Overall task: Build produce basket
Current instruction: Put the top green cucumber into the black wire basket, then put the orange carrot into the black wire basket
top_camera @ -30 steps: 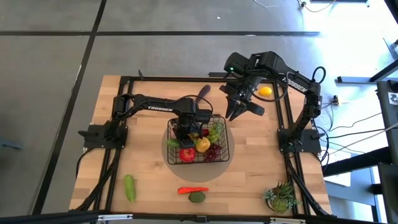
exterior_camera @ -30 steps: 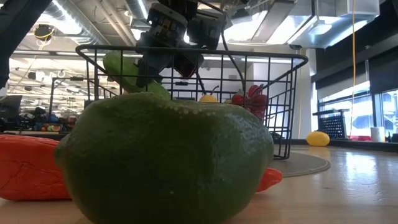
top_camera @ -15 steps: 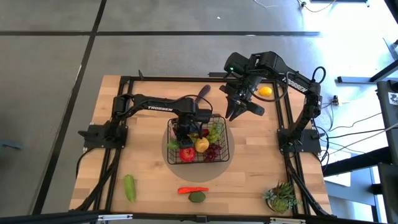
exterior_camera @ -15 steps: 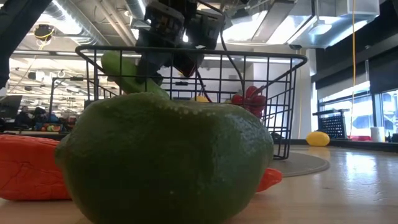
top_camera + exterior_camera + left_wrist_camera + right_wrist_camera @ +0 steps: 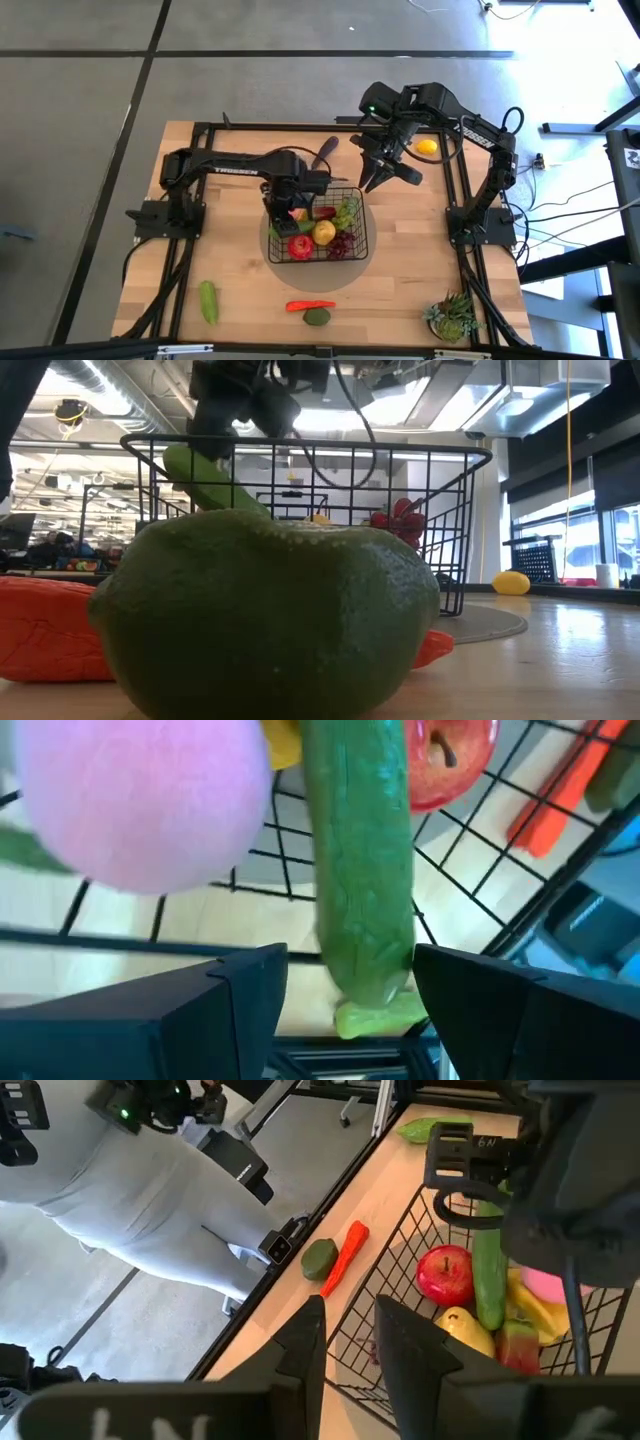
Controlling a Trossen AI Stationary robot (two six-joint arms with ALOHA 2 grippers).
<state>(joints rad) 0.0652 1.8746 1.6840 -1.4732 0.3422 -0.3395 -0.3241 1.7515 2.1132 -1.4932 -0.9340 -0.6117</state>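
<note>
Left fingers (image 5: 345, 985) spread, empty, straddle cucumber (image 5: 362, 870) leaning on basket (image 5: 357, 240) rim.

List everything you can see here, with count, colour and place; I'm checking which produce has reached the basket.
basket: one, black wire, mid-table on a grey round mat.
cucumber in basket: one, green, leaning on the basket's left wall.
apple: one, red, in the basket.
peach: one, pink, in the basket.
pear: one, yellow, in the basket.
grapes: green and dark red bunches, in the basket.
loose cucumber: one, green, front left.
chilli: one, red, front centre.
lime: one, green, beside the chilli.
lemon: one, yellow, back right.
plant: one, green, front right corner.
left gripper: open, above the basket's left wall.
right gripper: behind the basket, empty.
</note>
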